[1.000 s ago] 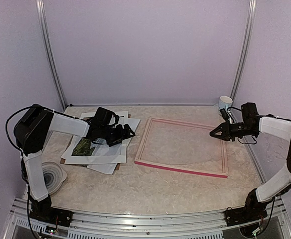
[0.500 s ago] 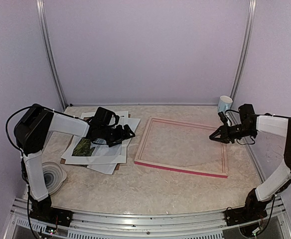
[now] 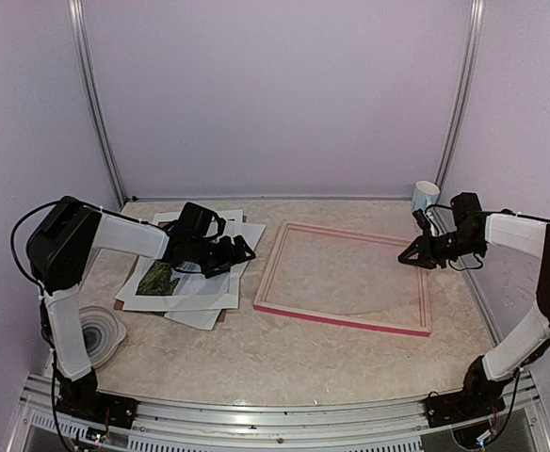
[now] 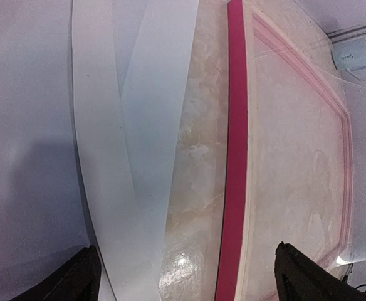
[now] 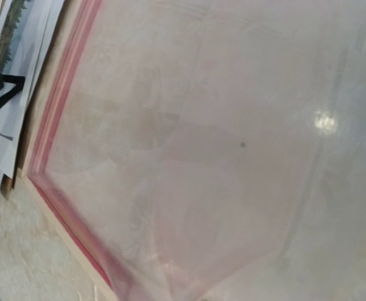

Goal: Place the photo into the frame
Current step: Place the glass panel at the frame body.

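From above, the frame lies flat right of the tabletop's middle. It is a thin open rectangle with pale wood rails, and the outer edge of its near rail is pink-red. The photo, dark green, rests on a loose fan of white sheets toward the left edge, apart from the frame.

The left gripper hovers over those sheets. Its wrist camera shows its black fingertips spread wide, with the overlapping matte sheets and the frame's pink edge between them.

The right gripper hangs at the frame's right rail, near the far corner. Its wrist view shows no fingers, mostly hazy marbled tabletop inside the frame, with the frame's rails and the photo's sheets at the left; its jaws are slightly open.

A light blue cup stands in the far right corner. Bare marbled surface runs along the near edge.
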Robot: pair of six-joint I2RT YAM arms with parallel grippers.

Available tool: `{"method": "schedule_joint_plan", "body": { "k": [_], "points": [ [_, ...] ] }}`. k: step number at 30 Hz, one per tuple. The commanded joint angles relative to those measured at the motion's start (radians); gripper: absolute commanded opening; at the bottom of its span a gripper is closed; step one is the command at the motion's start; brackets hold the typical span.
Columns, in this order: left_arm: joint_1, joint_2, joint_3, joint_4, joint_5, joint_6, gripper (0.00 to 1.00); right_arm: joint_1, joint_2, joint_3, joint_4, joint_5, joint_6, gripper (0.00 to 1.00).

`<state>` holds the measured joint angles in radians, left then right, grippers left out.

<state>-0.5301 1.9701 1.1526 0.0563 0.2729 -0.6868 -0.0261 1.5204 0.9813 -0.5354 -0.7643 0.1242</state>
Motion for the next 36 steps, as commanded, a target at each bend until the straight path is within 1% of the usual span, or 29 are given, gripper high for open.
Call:
{"method": "schedule_joint_plan", "body": {
  "k": [1, 17, 36],
  "points": [
    [-0.004, -0.016, 0.025, -0.015, -0.01, 0.012, 0.95, 0.015, 0.001, 0.028, -0.032, 0.013, -0.017, 0.13],
    [-0.003, -0.019, 0.025, -0.016, -0.013, 0.012, 0.95, 0.018, -0.023, 0.004, -0.045, 0.073, 0.0, 0.13],
    [-0.004, -0.014, 0.024, -0.017, -0.014, 0.011, 0.95, 0.02, -0.044, 0.003, -0.064, 0.1, -0.003, 0.14]
  ]
}}
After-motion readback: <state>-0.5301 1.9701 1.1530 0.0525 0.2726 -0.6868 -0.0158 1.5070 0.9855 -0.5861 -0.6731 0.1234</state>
